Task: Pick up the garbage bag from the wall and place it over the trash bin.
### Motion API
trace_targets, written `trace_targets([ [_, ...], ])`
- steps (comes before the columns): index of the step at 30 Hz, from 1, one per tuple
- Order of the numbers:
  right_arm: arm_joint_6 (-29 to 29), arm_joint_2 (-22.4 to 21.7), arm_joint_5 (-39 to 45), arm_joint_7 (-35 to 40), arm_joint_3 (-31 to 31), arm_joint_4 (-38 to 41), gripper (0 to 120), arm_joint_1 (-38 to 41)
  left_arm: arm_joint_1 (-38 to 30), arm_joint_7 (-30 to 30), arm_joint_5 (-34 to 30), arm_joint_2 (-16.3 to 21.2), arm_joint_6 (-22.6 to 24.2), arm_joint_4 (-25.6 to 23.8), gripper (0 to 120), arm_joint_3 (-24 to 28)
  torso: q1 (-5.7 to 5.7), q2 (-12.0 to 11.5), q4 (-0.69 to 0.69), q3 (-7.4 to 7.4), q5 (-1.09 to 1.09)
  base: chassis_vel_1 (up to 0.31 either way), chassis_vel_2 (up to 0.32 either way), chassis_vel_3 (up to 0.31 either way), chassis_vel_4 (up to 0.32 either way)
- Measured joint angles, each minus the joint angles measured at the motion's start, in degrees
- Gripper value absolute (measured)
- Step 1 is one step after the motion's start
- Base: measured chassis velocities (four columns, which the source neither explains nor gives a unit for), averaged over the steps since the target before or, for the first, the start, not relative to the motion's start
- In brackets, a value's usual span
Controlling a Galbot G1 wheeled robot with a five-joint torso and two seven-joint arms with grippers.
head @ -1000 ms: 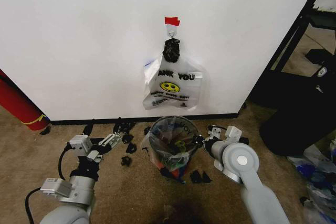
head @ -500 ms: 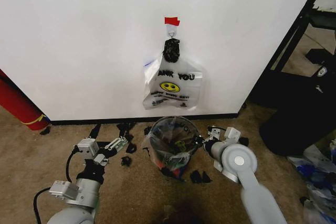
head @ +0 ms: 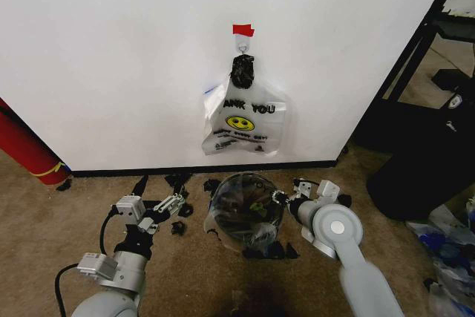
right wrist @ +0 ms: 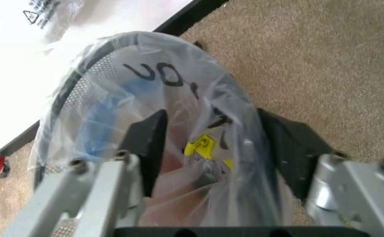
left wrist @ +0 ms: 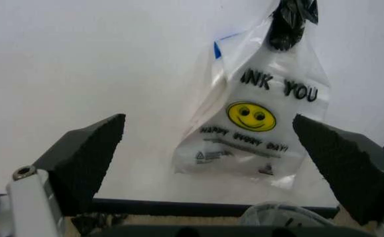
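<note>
The thin translucent white plastic garbage bag (head: 243,120) with black "THANK YOU" print and a yellow smiley face hangs flat against the plain white painted wall (head: 111,57). Its gathered dark top is caught on a small metal hook (head: 243,50) just below a red tape patch (head: 243,30). It is not held by either tool.

Directly below it, on the brown carpet floor (head: 44,220), stands the small round dark trash bin (head: 245,206). A similar printed plastic bag (right wrist: 178,148) is draped over its rim and inside it. The bin appears tilted toward the robot.

The right tool (right wrist: 211,153) is at the bin's rim. Its dark fingers straddle the rim and the bag film, one finger inside and one outside. The fingers are opening to let go of the film.

The left tool (left wrist: 211,163) is raised and to the left of the bin, apart from everything, with its fingers spread wide. In the left wrist view it faces the hanging bag, which lies between the two pads and well beyond them.

Small black scraps (head: 178,213) lie on the carpet around the bin.

Judgement: the step in hand is the right tool's release of the bag at the bin's rim. Any later grasp of the hanging bag should be taken high, near the gathered top, so that a lift clears the hook. A pinch on the slack lower body would likely stretch the thin film. The bin should be steady before the bag is brought down.
</note>
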Motion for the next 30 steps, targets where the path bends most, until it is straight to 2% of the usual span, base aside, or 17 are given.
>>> trace_targets([
  [3, 0.0, 0.0, -0.1, -0.1, 0.0, 0.0, 63, 0.0, 0.2, 0.0, 0.0, 0.0, 0.0, -0.1, 100, 0.0, 0.0, 0.0, 0.0, 0.0, 0.0, 0.0, 0.0, 0.0, 0.0],
  [9, 0.0, 0.2, -2.4, -0.7, -0.2, 0.0, 89, -0.2, 0.6, 0.0, 0.0, 0.0, 0.1, -0.6, 100, -0.2, 0.0, 0.0, 0.0, 0.0, 0.0, 0.0, 0.0, 0.0, 0.0],
  [11, 0.0, 0.2, -3.0, -1.0, -0.2, 0.0, 90, -0.3, 0.6, 0.0, 0.0, 0.0, 0.1, -0.6, 100, -0.2, 0.0, 0.0, 0.0, 0.0, 0.0, 0.0, 0.0, 0.0, 0.0],
  [13, 0.1, 0.0, -6.1, -2.6, -0.2, 0.0, 98, -0.9, 0.8, 0.0, 0.0, -0.1, 0.1, -0.7, 100, 0.0, 0.0, 0.0, 0.0, 0.0, 0.0, 0.0, 0.0, 0.0, 0.0],
  [20, 3.3, 0.0, -14.7, -9.0, 0.3, 1.1, 100, -3.3, 1.1, 0.0, 0.6, -0.5, 0.2, -1.2, 100, 0.9, 0.0, 0.0, 0.0, 0.0, 0.01, 0.0, 0.0, 0.0, 0.0],
  [22, 5.7, 0.0, -18.3, -12.0, 0.4, 2.3, 100, -4.7, 1.0, -0.1, 0.7, -0.5, 0.2, -1.3, 100, 0.9, 0.0, 0.0, 0.01, 0.0, 0.01, 0.0, 0.0, 0.0, 0.0],
  [24, 13.2, 0.0, -27.6, -16.8, 0.3, 4.0, 100, -7.6, 0.5, -0.3, 1.4, -0.6, 0.1, -0.9, 100, 0.9, 0.0, 0.0, 0.0, 0.0, 0.01, 0.0, 0.0, 0.0, 0.0],
  [25, 13.2, 0.0, -27.6, -16.8, 0.3, 4.0, 100, -7.6, 0.5, -0.3, 1.4, -0.6, 0.1, -0.9, 100, 0.9, 0.0, 0.0, 0.0, 0.0, 0.01, 0.0, 0.0, 0.0, 0.0],
  [29, 30.7, 1.7, -43.3, -25.4, 2.3, 6.5, 100, -15.7, -0.4, -0.4, 3.0, -1.7, -0.7, 0.2, 100, 0.5, 0.0, 0.0, -0.01, -0.01, 0.0, 0.0, 0.0, 0.0, 0.0],
  [30, 33.2, 2.1, -45.2, -26.7, 2.7, 7.1, 100, -17.3, -0.4, -0.3, 3.2, -2.1, -0.9, 0.2, 100, 0.4, 0.0, 0.0, -0.01, 0.0, 0.0, 0.0, 0.0, 0.0, 0.0],
])
